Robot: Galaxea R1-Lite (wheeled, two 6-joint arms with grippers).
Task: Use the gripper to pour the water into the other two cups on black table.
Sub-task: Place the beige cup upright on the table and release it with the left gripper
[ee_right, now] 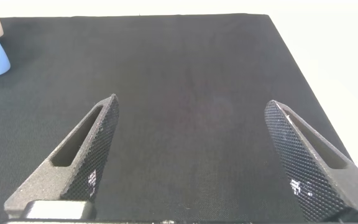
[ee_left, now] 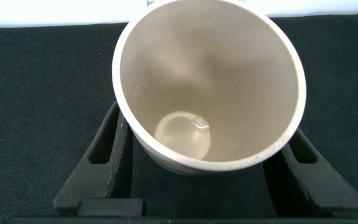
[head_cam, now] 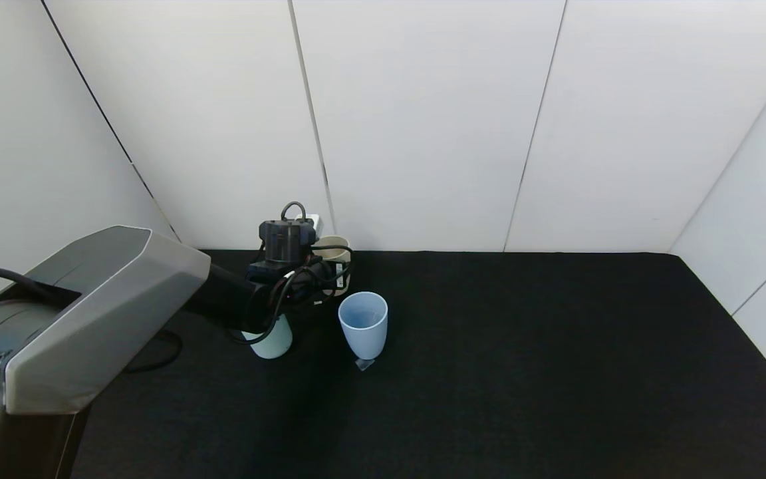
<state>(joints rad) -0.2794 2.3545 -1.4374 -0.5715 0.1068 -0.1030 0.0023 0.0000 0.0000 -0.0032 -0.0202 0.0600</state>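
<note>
Black table (head_cam: 522, 372) — white wall panels (head_cam: 423, 120) behind

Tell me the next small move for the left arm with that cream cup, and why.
Probably let go of the cream cup on the black table. The left gripper is shut on it, a little water shows inside, and it stands behind the light blue cup and teal-green cup, so the gripper can open and leave it there.

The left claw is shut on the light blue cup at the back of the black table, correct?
Not quite. The left claw is shut on the cream cup, as the left wrist view shows. The light blue cup stands free on the black table.
</note>
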